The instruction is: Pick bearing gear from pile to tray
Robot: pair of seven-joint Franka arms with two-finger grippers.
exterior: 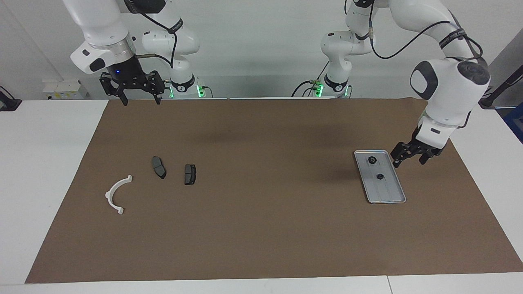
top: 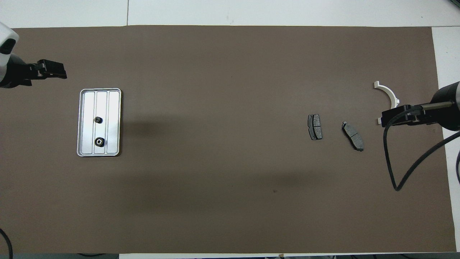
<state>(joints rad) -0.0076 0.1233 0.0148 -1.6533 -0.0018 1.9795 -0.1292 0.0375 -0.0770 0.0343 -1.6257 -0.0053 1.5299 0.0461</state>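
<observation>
The silver tray (exterior: 388,194) (top: 113,108) lies on the brown mat toward the left arm's end. Two small black bearing gears (exterior: 372,160) (exterior: 379,176) rest in it, also seen from above as bearing gears (top: 97,119) (top: 99,141). My left gripper (exterior: 408,162) (top: 61,72) hangs open and empty in the air, over the mat just off the tray's rim. The pile toward the right arm's end holds a white half-ring (exterior: 116,194) (top: 387,92) and two dark pads (exterior: 159,167) (exterior: 190,174). My right gripper (exterior: 141,102) (top: 386,118) waits open, high over the mat's end by the half-ring.
The brown mat (exterior: 261,228) covers most of the white table. A black cable (top: 406,169) loops from the right arm over the mat. The two pads (top: 315,126) (top: 353,135) lie a hand's width apart beside the half-ring.
</observation>
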